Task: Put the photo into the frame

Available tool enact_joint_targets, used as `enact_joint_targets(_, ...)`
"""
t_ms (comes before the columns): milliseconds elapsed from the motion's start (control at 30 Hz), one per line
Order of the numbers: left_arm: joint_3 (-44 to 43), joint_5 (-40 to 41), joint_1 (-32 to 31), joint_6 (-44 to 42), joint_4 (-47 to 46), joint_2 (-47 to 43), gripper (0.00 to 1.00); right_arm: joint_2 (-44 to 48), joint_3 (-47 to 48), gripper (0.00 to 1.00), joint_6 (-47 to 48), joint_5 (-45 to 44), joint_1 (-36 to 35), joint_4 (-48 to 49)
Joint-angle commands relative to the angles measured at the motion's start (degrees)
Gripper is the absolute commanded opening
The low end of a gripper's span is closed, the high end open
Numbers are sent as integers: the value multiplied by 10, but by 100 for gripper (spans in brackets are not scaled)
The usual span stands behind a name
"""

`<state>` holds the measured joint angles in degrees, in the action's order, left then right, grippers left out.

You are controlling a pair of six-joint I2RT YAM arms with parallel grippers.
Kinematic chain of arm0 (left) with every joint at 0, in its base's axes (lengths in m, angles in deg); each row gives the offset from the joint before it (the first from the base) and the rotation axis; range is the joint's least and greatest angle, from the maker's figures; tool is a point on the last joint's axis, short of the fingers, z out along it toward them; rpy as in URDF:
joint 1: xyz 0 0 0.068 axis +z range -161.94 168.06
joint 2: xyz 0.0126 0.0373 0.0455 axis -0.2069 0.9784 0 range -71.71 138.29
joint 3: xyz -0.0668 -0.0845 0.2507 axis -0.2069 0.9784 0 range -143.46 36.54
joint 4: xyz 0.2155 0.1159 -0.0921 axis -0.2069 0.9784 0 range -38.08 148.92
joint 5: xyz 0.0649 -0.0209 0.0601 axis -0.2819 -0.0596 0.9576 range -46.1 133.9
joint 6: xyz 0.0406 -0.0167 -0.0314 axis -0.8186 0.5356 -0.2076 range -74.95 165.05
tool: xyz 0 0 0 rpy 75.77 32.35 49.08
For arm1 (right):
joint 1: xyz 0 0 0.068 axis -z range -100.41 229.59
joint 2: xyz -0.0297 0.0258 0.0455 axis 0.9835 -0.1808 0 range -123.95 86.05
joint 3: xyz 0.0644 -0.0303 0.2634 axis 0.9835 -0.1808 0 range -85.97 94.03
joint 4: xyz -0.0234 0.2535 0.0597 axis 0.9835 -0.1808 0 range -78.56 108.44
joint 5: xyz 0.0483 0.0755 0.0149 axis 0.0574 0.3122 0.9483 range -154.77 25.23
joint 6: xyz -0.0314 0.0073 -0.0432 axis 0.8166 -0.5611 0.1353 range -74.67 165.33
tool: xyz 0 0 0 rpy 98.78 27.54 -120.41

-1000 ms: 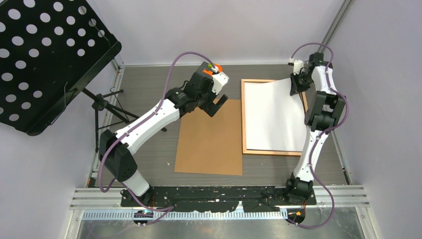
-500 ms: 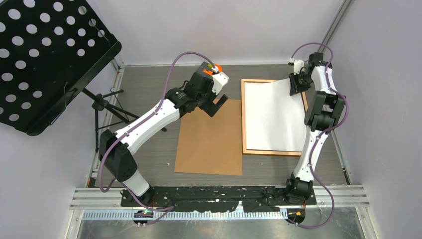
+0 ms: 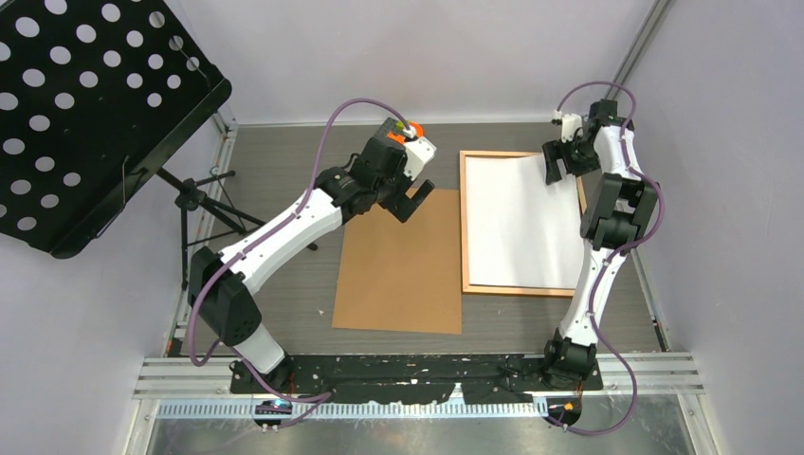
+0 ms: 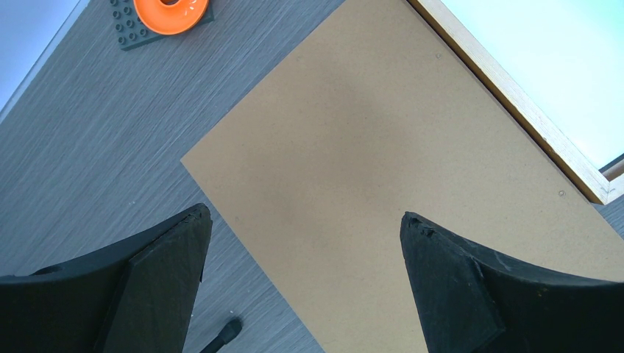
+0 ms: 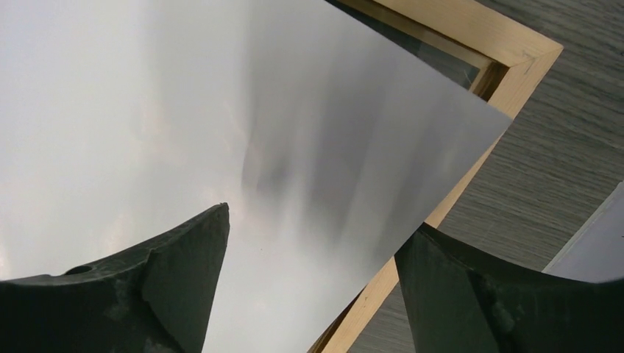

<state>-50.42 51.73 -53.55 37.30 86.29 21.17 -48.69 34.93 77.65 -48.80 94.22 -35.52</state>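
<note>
The photo (image 3: 521,223) lies white back up inside the light wooden frame (image 3: 517,289) on the right side of the table. In the right wrist view the photo (image 5: 221,110) has its corner lying over the frame's rail (image 5: 515,51). My right gripper (image 3: 559,163) (image 5: 313,228) hangs open just above that far right corner, holding nothing. My left gripper (image 3: 412,201) (image 4: 303,220) hovers wide open over the far edge of the brown backing board (image 3: 398,270) (image 4: 383,147); the frame's corner (image 4: 515,95) shows to its right.
A black perforated music stand (image 3: 85,104) on tripod legs (image 3: 204,194) fills the left side. An orange ring on a dark studded plate (image 4: 169,11) sits beyond the board. Walls close in the back and right, near the right arm.
My right gripper has opened and let go of the photo's far right corner, which has settled lower onto the frame. The left arm has not moved.
</note>
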Motion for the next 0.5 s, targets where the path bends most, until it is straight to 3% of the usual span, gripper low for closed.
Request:
enact_joint_targets(0, -1, -3, 0, 0, -13, -12, 100, 38, 0, 89, -8, -14, 3, 12)
enact_joint_targets(167, 14, 10, 0, -8, -21, -18, 100, 69, -8, 99, -11, -25, 3, 13)
enact_joint_targets(467, 62, 28, 2, -28, -58, -40, 100, 157, -75, 95, -22, -41, 0, 60)
